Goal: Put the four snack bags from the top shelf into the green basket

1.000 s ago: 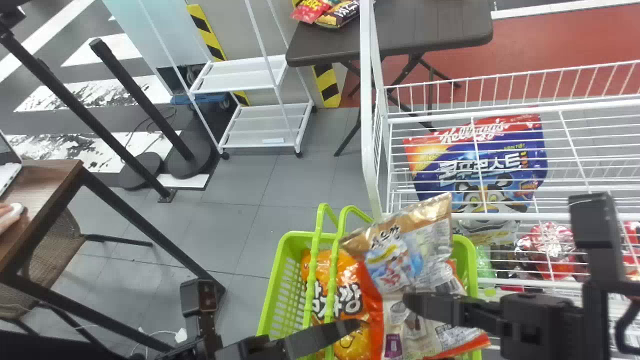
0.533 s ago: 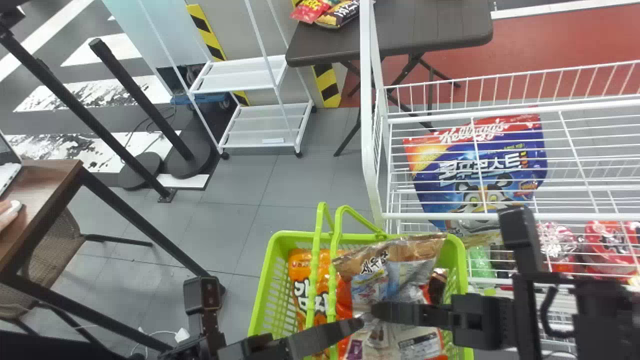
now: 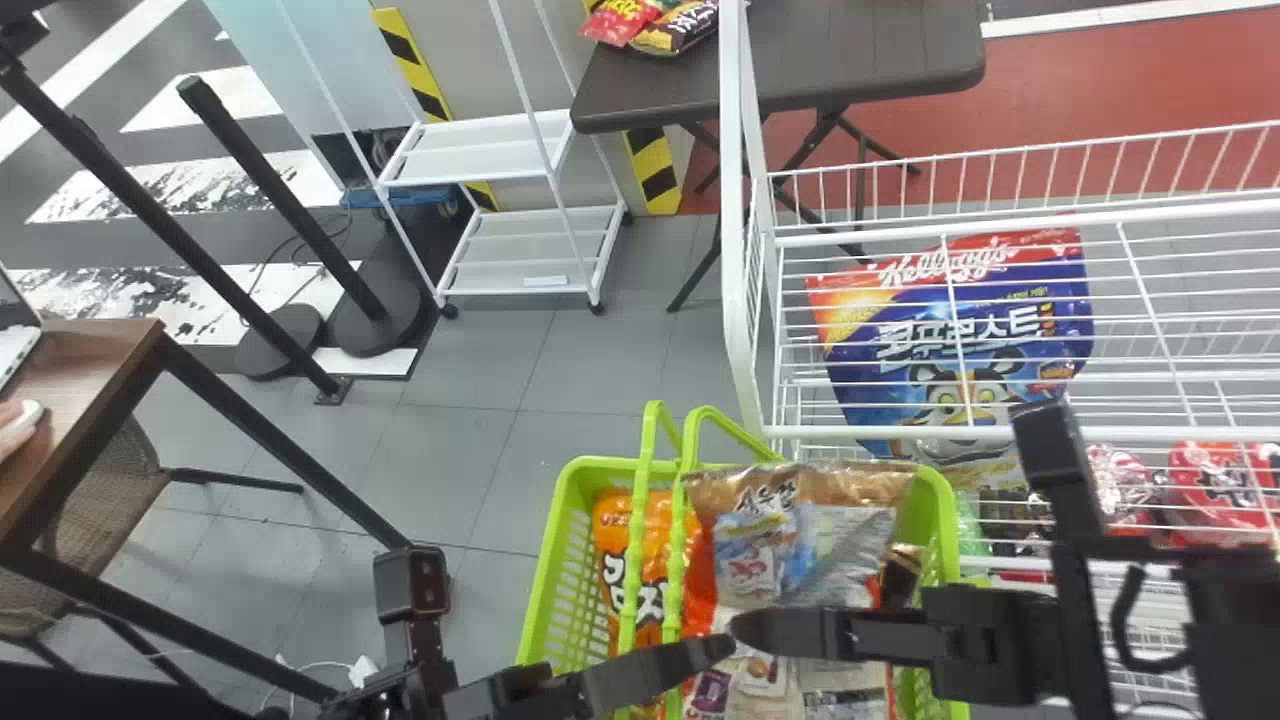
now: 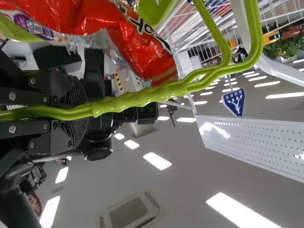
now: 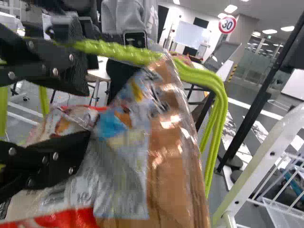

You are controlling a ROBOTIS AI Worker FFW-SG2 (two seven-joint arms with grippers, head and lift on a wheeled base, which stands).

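Over the near half of the green basket [image 3: 553, 575], you are having both grippers nearly meet. The left gripper [image 3: 722, 646] is clamping the basket's carrying handles [image 4: 142, 98], so that arm is doing the steadying. The right gripper [image 5: 90, 111] is standing with its fingers apart, coming in from the robot's right, just beside the brown-topped snack bag [image 3: 755, 565].

That bag is already lying inside the basket, and everything is turning on how it sits against your right gripper: its long axis is running roughly near to far, its crimped brown end is pointing to the far rim, and the fingers are crossing it from the side over its nearer part. The right arm is the closer free one, so any last tuck is falling to it, and a clean retreat is probably calling for a path up and back rightward, away from the handles. If you are swinging left, you are risking a knock against the other gripper.

Next to it, towards the robot's left, an orange snack bag [image 3: 608, 520] is resting partly behind the handles. Farther on, beyond the rim, the white wire rack [image 3: 740, 240] is rising, with a blue cereal bag [image 3: 960, 345] showing through its bars.
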